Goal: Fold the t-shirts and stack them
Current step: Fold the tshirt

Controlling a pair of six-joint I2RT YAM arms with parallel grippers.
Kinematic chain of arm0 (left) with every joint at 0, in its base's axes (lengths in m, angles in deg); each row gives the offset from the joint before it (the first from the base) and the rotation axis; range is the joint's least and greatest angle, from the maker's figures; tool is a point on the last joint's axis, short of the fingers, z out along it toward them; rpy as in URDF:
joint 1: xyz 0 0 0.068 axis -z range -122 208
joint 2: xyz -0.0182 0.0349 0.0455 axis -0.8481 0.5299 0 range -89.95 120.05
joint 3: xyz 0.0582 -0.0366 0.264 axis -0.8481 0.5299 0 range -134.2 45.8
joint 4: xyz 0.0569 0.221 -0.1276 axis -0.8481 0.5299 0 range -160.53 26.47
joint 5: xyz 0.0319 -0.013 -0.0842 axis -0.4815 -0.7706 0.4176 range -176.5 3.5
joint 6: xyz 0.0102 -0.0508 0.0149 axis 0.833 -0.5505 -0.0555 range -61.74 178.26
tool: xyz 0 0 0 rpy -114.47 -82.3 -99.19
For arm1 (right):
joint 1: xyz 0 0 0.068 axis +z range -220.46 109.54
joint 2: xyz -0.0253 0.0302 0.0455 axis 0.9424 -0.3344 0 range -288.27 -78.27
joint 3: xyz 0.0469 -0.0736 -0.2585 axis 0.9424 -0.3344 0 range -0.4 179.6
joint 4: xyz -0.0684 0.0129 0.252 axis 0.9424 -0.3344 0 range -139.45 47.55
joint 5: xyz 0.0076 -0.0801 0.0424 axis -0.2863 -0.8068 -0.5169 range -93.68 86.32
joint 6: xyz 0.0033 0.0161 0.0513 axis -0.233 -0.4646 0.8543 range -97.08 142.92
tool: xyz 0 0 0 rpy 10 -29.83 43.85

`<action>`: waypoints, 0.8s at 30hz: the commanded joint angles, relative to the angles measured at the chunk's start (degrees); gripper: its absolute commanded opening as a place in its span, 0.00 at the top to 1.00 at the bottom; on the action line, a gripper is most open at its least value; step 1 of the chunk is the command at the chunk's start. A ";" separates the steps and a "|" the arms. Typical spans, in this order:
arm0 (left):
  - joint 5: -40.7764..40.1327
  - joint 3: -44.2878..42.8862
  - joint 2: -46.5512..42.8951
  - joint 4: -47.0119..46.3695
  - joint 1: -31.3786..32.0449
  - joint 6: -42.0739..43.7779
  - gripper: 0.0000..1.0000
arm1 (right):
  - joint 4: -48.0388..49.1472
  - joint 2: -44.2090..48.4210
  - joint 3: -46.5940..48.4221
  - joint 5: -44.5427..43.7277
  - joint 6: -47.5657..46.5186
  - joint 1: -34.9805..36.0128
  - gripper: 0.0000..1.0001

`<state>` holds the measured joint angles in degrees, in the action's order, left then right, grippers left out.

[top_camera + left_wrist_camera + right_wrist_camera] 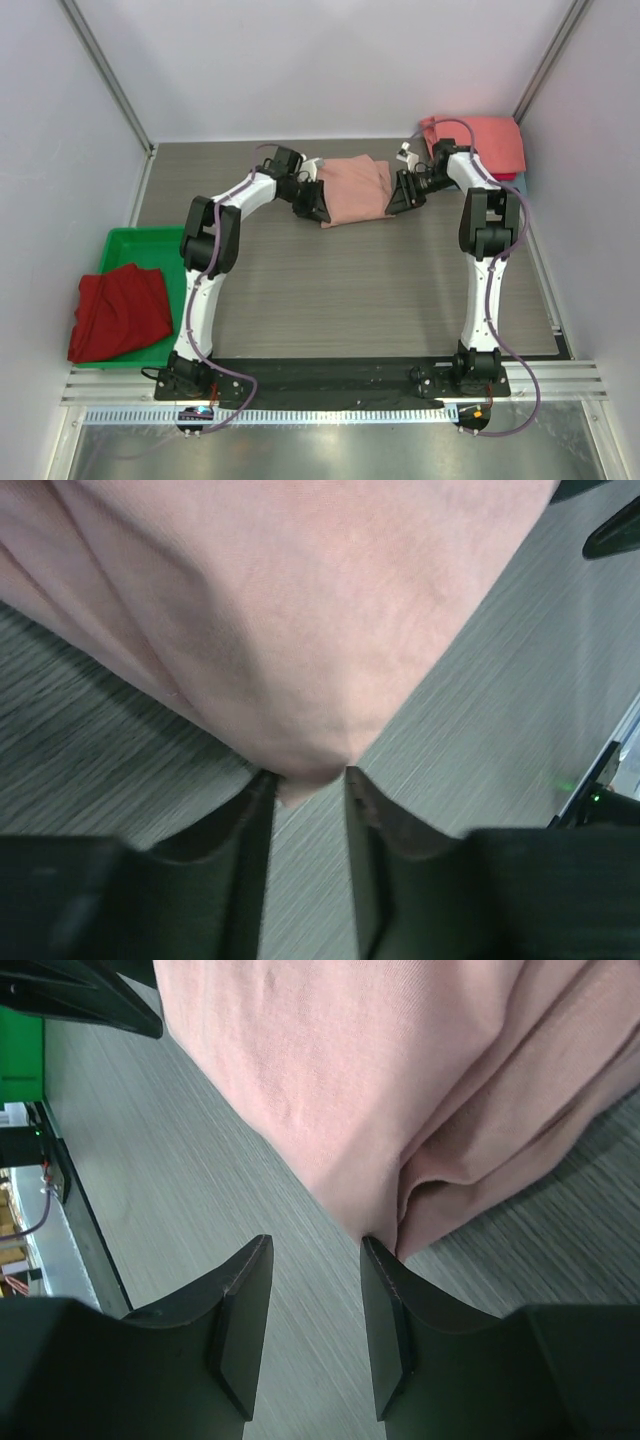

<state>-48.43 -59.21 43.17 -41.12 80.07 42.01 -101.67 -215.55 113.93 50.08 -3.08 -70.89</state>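
**Pink shirt [355, 190] flanked by both tools, far middle of the surface [350, 300]**

The overhead view places the left tool [316, 204] at the folded shirt's left edge and the right tool [404, 190] at its right edge. The left wrist view shows its jaws apart, with a shirt corner at their mouth, not pinched. The right wrist view shows its jaws apart, with a fold just beside one finger. Overhead alone shows a dark red shirt [120, 312] in the green tray [140, 240] at the left. A coral-red shirt [485, 140] lies in the far right corner, partly crossed by the right arm.
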 commanded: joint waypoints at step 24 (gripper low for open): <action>-0.18 -0.63 -3.04 0.12 0.70 3.15 1.00 | 5.43 7.10 -2.35 -5.33 -3.71 2.01 0.60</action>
<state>-49.42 -59.23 43.60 -41.34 80.53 43.87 -98.94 -213.25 111.50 45.49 -6.68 -68.83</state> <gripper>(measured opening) 0.009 0.401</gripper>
